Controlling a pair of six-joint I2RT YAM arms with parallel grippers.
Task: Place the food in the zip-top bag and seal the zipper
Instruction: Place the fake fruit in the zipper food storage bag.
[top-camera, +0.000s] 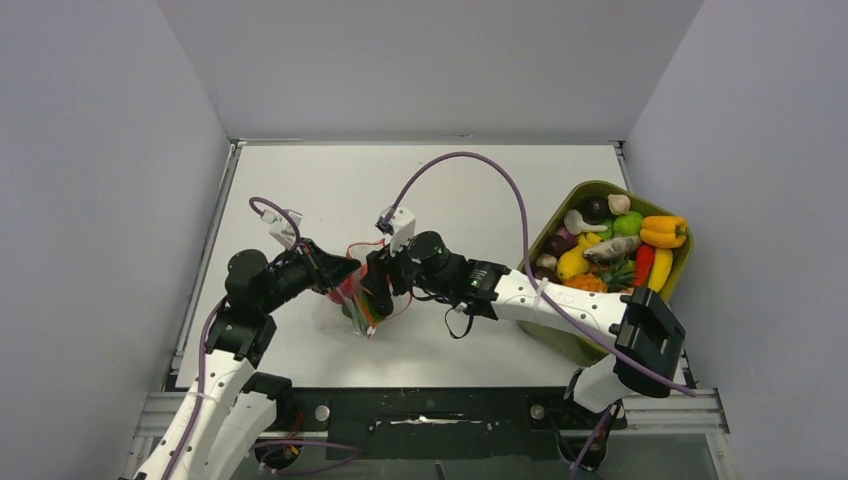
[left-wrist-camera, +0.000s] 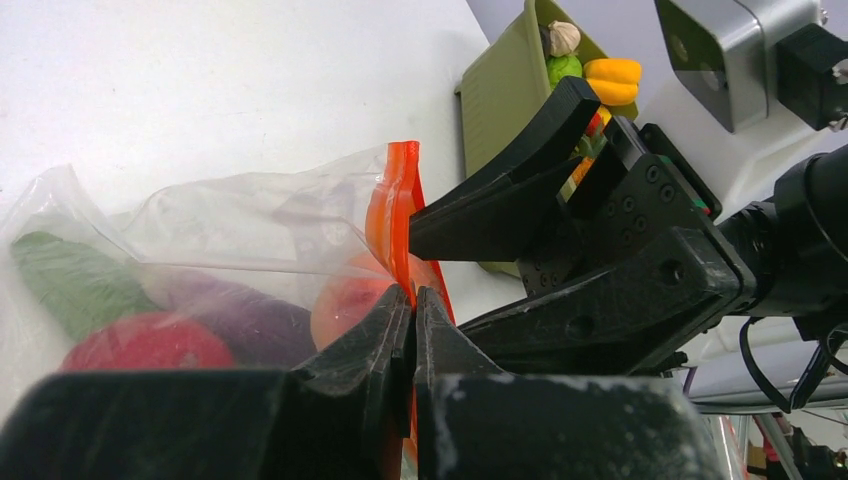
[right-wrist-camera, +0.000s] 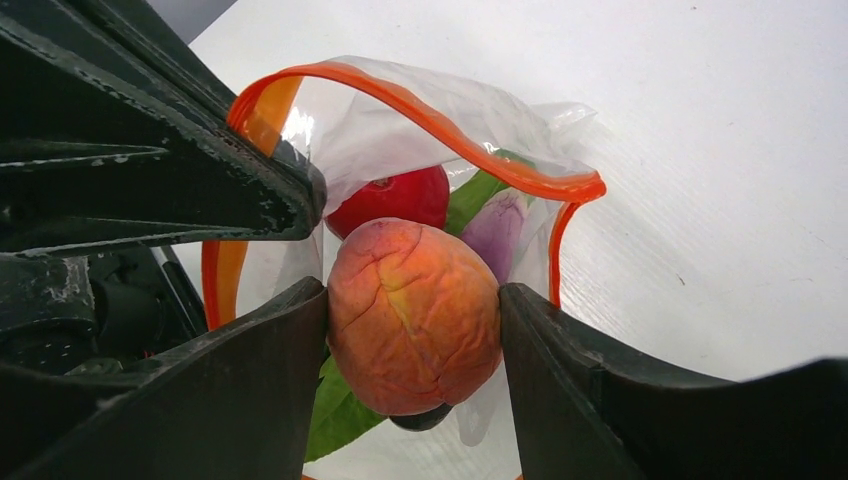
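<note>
The clear zip-top bag (top-camera: 352, 303) lies mid-table with its orange-red zipper (right-wrist-camera: 430, 120) held open. Inside it are a red piece (right-wrist-camera: 395, 195), a purple piece (right-wrist-camera: 497, 228) and a green piece (left-wrist-camera: 70, 285). My left gripper (left-wrist-camera: 412, 295) is shut on the zipper edge (left-wrist-camera: 392, 215) and holds the mouth up. My right gripper (right-wrist-camera: 412, 300) is shut on an orange-red peach (right-wrist-camera: 412, 315) and holds it in the bag's mouth. In the top view the two grippers (top-camera: 372, 285) meet at the bag.
An olive-green tub (top-camera: 578, 192) at the right holds several more toy fruits and vegetables, among them a yellow pepper (top-camera: 664, 230) and a garlic bulb (left-wrist-camera: 561, 38). Grey walls stand around the white table (top-camera: 330, 190).
</note>
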